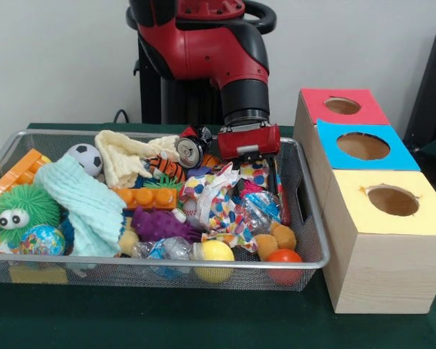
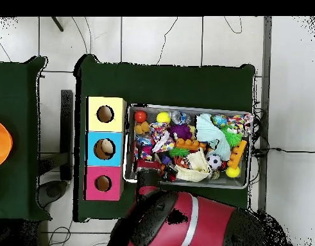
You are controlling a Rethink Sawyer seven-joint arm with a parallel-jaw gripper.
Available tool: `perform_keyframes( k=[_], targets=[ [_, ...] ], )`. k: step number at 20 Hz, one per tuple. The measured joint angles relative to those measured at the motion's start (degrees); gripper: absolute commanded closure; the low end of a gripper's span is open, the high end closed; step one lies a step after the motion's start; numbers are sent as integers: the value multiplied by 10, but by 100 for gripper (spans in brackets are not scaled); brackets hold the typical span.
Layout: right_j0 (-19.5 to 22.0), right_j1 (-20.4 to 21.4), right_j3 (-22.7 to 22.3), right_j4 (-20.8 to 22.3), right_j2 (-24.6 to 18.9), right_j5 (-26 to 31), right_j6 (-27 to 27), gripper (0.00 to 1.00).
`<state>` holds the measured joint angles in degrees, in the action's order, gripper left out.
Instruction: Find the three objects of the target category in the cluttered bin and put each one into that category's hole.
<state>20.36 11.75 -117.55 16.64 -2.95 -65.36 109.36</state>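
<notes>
Nearest us, the wire basket (image 1: 316,218) holds a crushed clear bottle (image 1: 160,249) at its front rim, another (image 1: 260,211) right of centre. Behind, the gripper (image 1: 248,154) is released. Right: three-holed box (image 1: 378,276).

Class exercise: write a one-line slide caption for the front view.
Sawyer's gripper reaches into the toy-filled wire bin, beside a wooden box with red, blue and yellow holes.
</notes>
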Motion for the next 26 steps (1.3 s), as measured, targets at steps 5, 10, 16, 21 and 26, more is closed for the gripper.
perform_keyframes(
  k=[5,10,16,21,26],
  targets=[
    [18,0,-9,0,-13,0,19,0],
    [17,-2,-9,0,-14,-1,27,0],
    [11,-4,-8,0,-14,-1,27,0],
    [11,-5,-8,0,-15,-4,27,0],
    [11,-11,-10,0,-16,-20,27,0]
  ],
)
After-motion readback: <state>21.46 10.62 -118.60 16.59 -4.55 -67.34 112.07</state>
